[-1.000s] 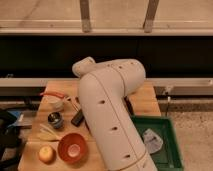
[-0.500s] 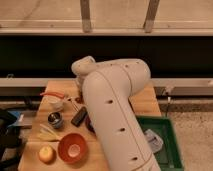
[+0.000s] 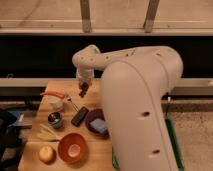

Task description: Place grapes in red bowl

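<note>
One gripper (image 3: 83, 90), hanging from the white arm's (image 3: 135, 100) wrist over the far part of the wooden table (image 3: 64, 86), closed on the grapes (image 3: 82, 93); the dark red bunch sits at its tip, looks clear of the tabletop. Left of it: a pale cup (image 3: 55, 103) with an orange item (image 3: 53, 93) on top. Nearer the camera: a dark flat rectangular object (image 3: 80, 116), just beside it a dark purple bowl (image 3: 92, 120) with a blue-grey item (image 3: 100, 125) inside, partly behind the arm. Small metal cup (image 3: 55, 119) left of the rectangle, pale yellow strips (image 3: 47, 134) below that. Red bowl (image 3: 72, 147) at the near edge, pale spot at its bottom, well apart from the grapes. Yellow-orange round fruit (image 3: 46, 153) just beside the bowl on its left. Green bin (image 3: 171, 145) on the right end of the table, mostly hidden by the arm. Behind: pale rail, dark wall band, two upright posts above.
</note>
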